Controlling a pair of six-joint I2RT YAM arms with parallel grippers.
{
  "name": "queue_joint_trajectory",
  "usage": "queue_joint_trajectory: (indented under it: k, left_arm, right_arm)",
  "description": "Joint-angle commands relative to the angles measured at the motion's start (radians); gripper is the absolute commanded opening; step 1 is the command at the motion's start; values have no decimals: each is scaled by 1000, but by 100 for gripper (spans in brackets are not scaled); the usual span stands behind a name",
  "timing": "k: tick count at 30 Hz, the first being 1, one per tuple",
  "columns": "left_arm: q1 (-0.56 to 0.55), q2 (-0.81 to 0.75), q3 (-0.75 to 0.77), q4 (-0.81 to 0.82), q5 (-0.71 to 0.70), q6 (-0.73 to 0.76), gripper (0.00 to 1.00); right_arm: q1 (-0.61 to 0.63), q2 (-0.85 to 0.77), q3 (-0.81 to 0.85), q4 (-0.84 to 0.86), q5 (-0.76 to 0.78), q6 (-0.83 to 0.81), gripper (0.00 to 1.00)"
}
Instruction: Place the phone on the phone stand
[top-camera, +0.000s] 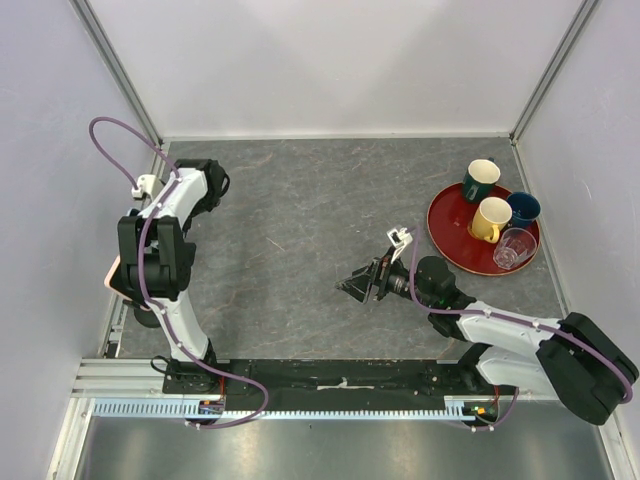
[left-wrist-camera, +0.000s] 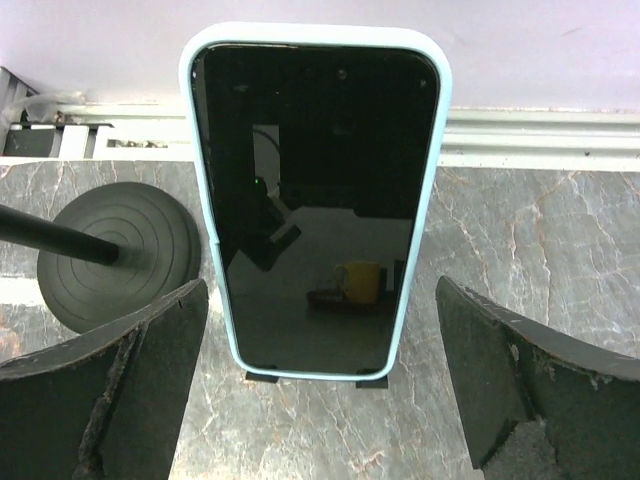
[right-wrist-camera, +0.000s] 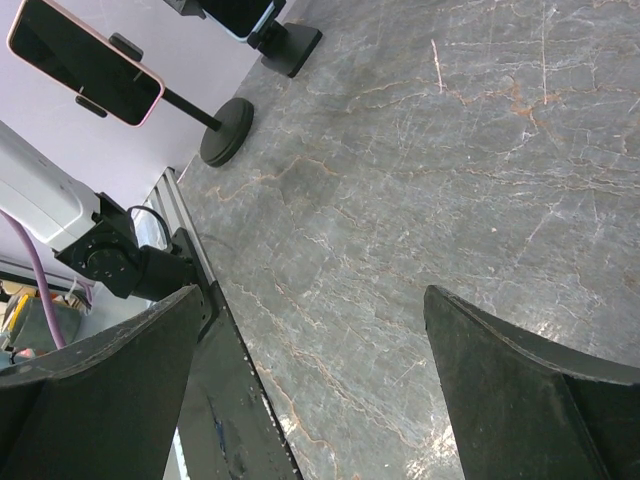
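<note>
The pink phone (right-wrist-camera: 85, 60) sits in the clamp of the phone stand, tilted, high above the table by the left wall. The phone stand's thin post runs down to its round disc base (right-wrist-camera: 225, 130). In the top view only a pink sliver of the phone (top-camera: 111, 272) and part of the stand's base (top-camera: 147, 318) show past the left arm. My left gripper (left-wrist-camera: 320, 290) is open and empty, facing the light-blue phone; the stand's disc base (left-wrist-camera: 115, 255) lies to its left. My right gripper (right-wrist-camera: 312, 292) is open and empty over mid table (top-camera: 357, 285), far from the stand.
A light-blue phone (left-wrist-camera: 315, 200) leans on a black wedge stand (right-wrist-camera: 290, 45) by the left wall, beyond the disc stand. A red tray (top-camera: 450, 248) at the right holds a green mug (top-camera: 480, 180), a yellow mug (top-camera: 490, 218), a blue cup (top-camera: 522, 208) and a clear glass (top-camera: 514, 247).
</note>
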Motion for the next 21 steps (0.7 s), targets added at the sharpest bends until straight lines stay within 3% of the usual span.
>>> queue_joint_trajectory:
  k: [1,7,13,18,21]
  left_arm:
    - [4,-41,70,-182,62,80,100]
    - [13,-75,106,-152,160,167,100]
    - [76,-156,100,-87,388,258,100]
    - [101,-231,98,-75,500,293,100]
    - [138,-263,94,-38,656,356,99]
  right_arm:
    - [-6,17,-5,72,-23,8,98]
    - [-6,31,-3,84,-29,13,98]
    - [-6,25,-5,83,-29,13,98]
    - [-6,14,-6,73,-27,10,98]
    - [-6,5,3,37,-20,-4,98]
